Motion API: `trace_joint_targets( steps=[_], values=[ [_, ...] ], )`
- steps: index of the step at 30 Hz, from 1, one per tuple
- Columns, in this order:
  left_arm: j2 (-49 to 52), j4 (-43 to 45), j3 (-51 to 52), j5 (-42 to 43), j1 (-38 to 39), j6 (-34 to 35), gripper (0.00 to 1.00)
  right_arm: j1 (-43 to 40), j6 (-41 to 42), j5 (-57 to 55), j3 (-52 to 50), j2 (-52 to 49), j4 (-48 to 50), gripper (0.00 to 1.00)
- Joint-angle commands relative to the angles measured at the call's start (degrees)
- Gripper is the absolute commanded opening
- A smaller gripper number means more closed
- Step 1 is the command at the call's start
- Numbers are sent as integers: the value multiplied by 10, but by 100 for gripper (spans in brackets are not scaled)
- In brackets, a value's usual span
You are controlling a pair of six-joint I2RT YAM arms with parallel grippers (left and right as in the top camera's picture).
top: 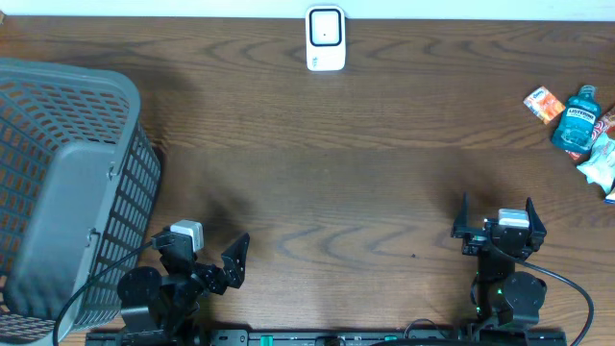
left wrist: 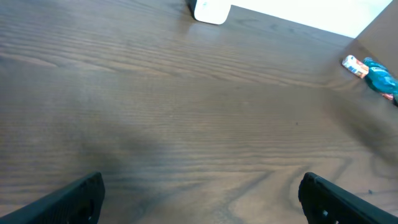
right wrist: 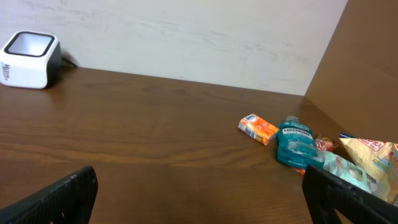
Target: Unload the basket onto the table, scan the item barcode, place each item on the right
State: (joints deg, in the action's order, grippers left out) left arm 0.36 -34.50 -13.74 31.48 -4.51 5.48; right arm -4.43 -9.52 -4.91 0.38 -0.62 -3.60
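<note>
Overhead: both arms sit at the near edge, left gripper (top: 204, 255) and right gripper (top: 497, 219) with fingers spread wide, grasping nothing. The small white barcode scanner (top: 325, 38) stands at the far edge, mid dark wooden table (top: 365, 163). Items are clustered at the right edge, well apart from both grippers: teal mouthwash bottle (top: 578, 117), orange packet (top: 544, 104) just beside it, crinkly snack bags (top: 601, 161). A grey plastic mesh basket (top: 67, 183) is on the left.
</note>
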Motion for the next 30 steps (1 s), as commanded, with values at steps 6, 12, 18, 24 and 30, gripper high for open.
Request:
trace_joint_targets(
  steps=[6, 12, 18, 24, 30],
  values=[
    [-2, 174, 56, -85, 0, -29, 99, -4, -4, -3, -1, 3, -2, 99],
    [-2, 299, 125, -181, 10, -29, 99, -4, -4, -3, -1, 3, -2, 99],
    [-2, 307, 135, -278, 19, -40, 99, -4, -4, -3, -1, 3, -2, 99],
    [-2, 305, 135, -282, 21, -72, 99, -4, -4, -3, -1, 3, -2, 99],
    [-2, 306, 135, -285, 24, -72, 99, -4, -4, -3, -1, 3, -2, 99]
  ],
)
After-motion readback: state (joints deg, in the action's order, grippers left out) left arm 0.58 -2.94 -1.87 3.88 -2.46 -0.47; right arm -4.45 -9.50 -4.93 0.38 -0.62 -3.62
